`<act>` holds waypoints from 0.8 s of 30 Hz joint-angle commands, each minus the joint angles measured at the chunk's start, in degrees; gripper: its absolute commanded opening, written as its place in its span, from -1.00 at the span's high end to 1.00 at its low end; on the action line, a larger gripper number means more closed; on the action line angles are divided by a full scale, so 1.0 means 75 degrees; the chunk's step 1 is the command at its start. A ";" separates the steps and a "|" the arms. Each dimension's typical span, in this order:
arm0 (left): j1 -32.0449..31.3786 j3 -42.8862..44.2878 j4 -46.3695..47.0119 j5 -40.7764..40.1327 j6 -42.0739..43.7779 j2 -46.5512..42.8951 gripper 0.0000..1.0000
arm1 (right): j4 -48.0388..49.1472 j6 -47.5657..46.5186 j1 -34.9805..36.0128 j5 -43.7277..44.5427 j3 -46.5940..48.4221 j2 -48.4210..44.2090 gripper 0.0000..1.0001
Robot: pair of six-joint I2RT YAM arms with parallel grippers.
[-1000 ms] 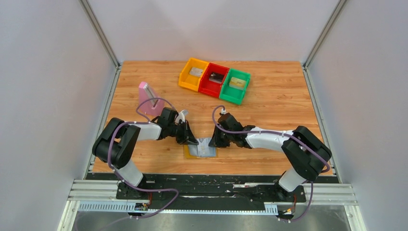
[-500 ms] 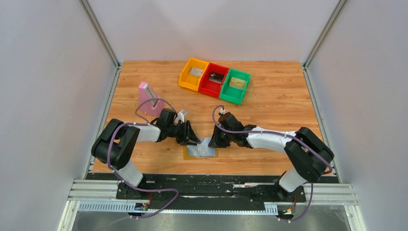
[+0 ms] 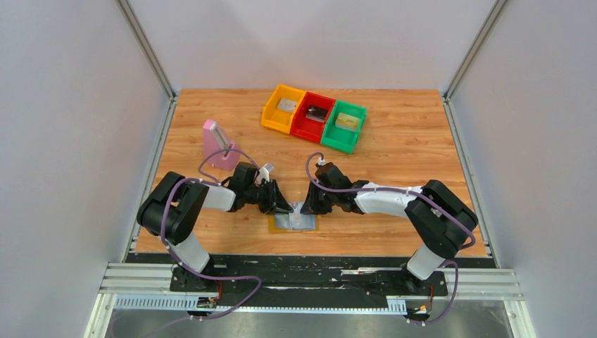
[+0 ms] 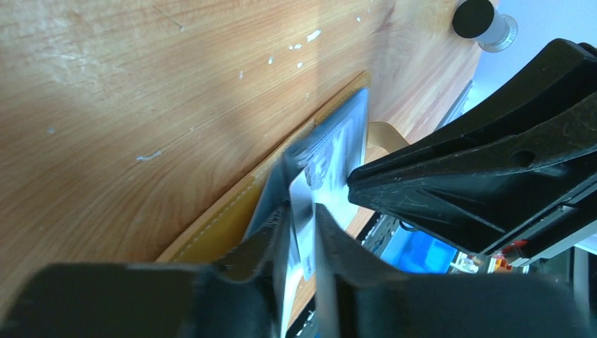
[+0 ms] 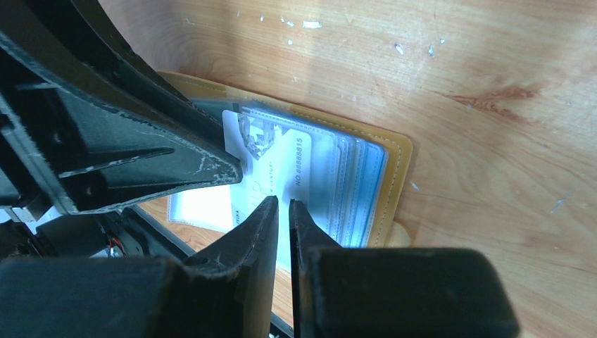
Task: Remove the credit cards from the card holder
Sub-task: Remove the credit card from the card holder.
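Closer together than before, over the card holder (image 3: 291,224) open at the near table (image 3: 394,169) edge. Closing on a silver-grey credit card (image 4: 301,193) with left gripper (image 4: 301,213) jaws; in right gripper (image 5: 283,210), jaws nearly together, cannot tell on what. Likely starting extraction

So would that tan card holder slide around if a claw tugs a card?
Likely: the card holder is thin and lies flat on the smooth table, so it looks light. Its clear sleeves look floppy and might lift with the card.
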 commanded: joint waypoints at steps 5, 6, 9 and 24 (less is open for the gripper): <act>-0.0042 -0.0058 0.0058 -0.0156 0.0021 0.0147 0.98 | 0.0180 0.0201 -0.0099 0.0335 -0.0466 -0.0030 0.74; -0.0032 0.0004 -0.0109 -0.0168 0.0040 0.0119 1.00 | 0.0182 0.0216 -0.0127 0.0343 -0.0541 -0.0069 0.74; 0.0065 0.0055 -0.0389 -0.0310 0.0173 -0.0033 1.00 | 0.0178 0.0219 -0.0190 0.0374 -0.0687 -0.0186 0.74; 0.0617 0.0210 -0.1381 -0.0145 0.0558 -0.0737 1.00 | 0.0141 0.0031 -0.0305 0.0383 -0.0860 -0.0554 0.74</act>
